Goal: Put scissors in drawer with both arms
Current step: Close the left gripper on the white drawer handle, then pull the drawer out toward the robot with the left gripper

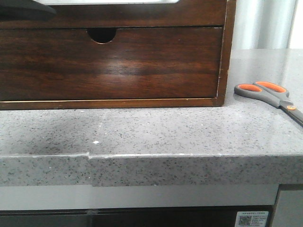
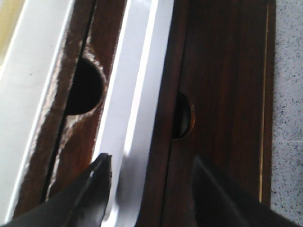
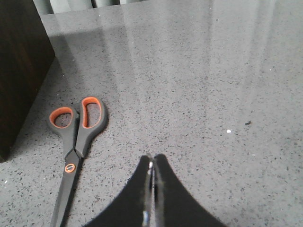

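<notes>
The scissors (image 1: 268, 93), with grey handles, orange-lined loops and an orange pivot dot, lie flat on the grey counter to the right of the wooden cabinet. In the right wrist view the scissors (image 3: 75, 137) lie closed, beside my right gripper (image 3: 152, 158), which is shut, empty and above the counter. The shallow dark-brown drawer (image 1: 142, 16) sits in the cabinet's top row, a pale strip running alongside its front. My left gripper (image 2: 151, 158) is open and empty over the cabinet front, with the drawer's dark front (image 2: 163, 71) and a pale strip between its fingers.
Below the shallow drawer is a taller drawer front (image 1: 109, 66) with a small semicircular notch (image 2: 182, 116). A dark shape (image 1: 23, 10), probably my left arm, shows at the top left. The grey speckled counter (image 1: 142, 127) has a stepped front edge. The cabinet side (image 3: 19, 71) stands near the scissors.
</notes>
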Controlling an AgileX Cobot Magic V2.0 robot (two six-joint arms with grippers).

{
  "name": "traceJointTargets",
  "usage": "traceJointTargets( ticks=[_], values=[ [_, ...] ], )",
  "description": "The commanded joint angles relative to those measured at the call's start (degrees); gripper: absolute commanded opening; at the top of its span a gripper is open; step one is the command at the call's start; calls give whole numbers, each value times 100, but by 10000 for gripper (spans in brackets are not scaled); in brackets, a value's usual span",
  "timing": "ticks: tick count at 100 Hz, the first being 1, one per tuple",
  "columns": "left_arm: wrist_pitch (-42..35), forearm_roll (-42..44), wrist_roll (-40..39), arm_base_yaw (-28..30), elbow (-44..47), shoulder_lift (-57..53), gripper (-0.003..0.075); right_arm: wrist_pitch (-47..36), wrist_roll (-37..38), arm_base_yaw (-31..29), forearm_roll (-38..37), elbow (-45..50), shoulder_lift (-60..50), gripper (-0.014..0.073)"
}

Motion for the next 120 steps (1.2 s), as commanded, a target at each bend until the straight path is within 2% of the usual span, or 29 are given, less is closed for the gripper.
traceJointTargets(
  ticks=[1, 18, 25, 32, 33, 46, 93, 120],
  values=[
    [-56, 76, -26, -47, -243, 34, 364, -393, -35, 25, 14, -169, 72, -61],
    [185, 139, -26, -47, -248, 145, 358, -351, -35, 25, 14, -169, 72, -61],
    [281, 139, -26, -47, -248, 145, 311, -351, -35, 25, 14, -169, 72, -61],
    [387, 139, -26, -47, -257, 145, 217, -326, -35, 25, 14, -169, 72, -61],
    [404, 139, -26, -47, -257, 145, 183, -324, -35, 25, 14, -169, 72, -61],
    [415, 139, -26, -47, -257, 145, -25, -301, -35, 25, 14, -169, 72, -61],
    [364, 129, -26, -61, -257, 16, -22, -199, -35, 25, 14, -169, 72, -61],
    [388, 74, -26, -431, -188, -437, -22, -145, -35, 25, 14, -169, 95, -61]
  ],
)
